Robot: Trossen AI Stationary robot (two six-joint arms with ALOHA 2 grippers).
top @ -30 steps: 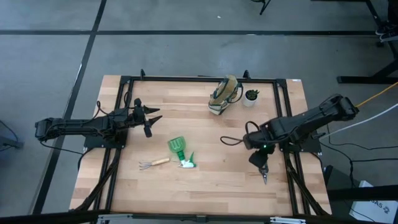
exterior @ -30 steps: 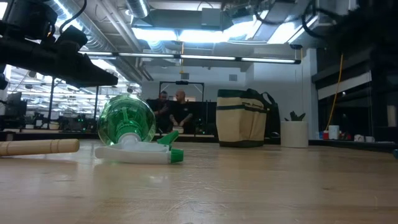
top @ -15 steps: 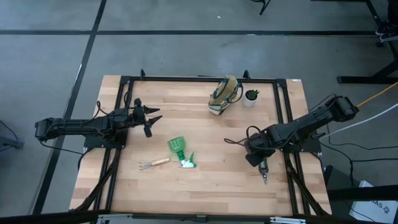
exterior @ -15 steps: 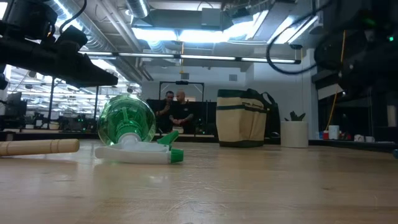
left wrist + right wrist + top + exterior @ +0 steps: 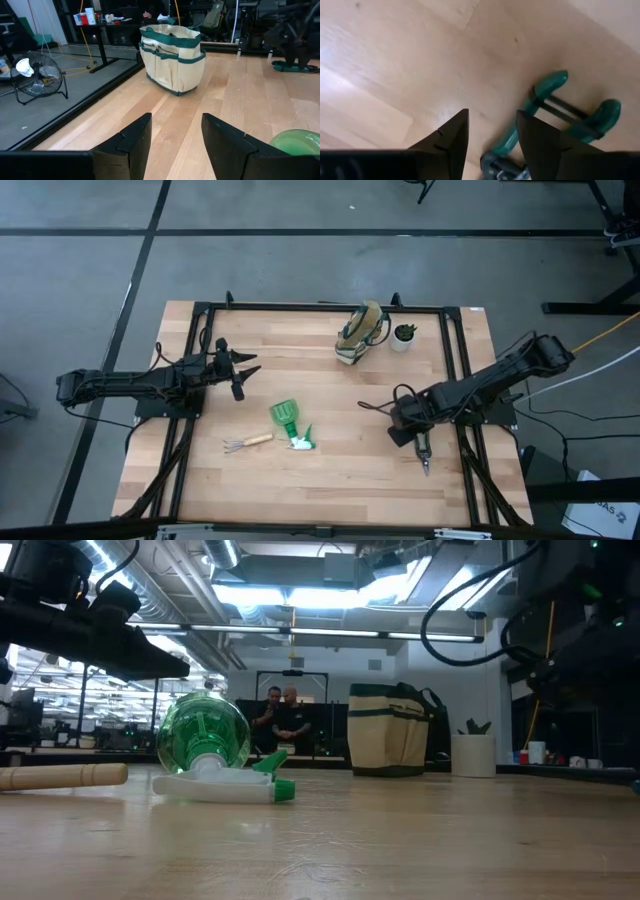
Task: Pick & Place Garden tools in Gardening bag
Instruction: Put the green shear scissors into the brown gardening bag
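Right gripper (image 5: 490,135), its fingers parted and empty, is poised directly above the pruning shears (image 5: 555,117) lying flat on the table (image 5: 350,480), so that they can be straddled for a grasp.

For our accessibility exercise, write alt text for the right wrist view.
The right gripper, fingers open, hangs close above a wooden table, pointing down at the pruning shears. The shears lie flat, green handles right by the fingers, and the gripper is not touching them.
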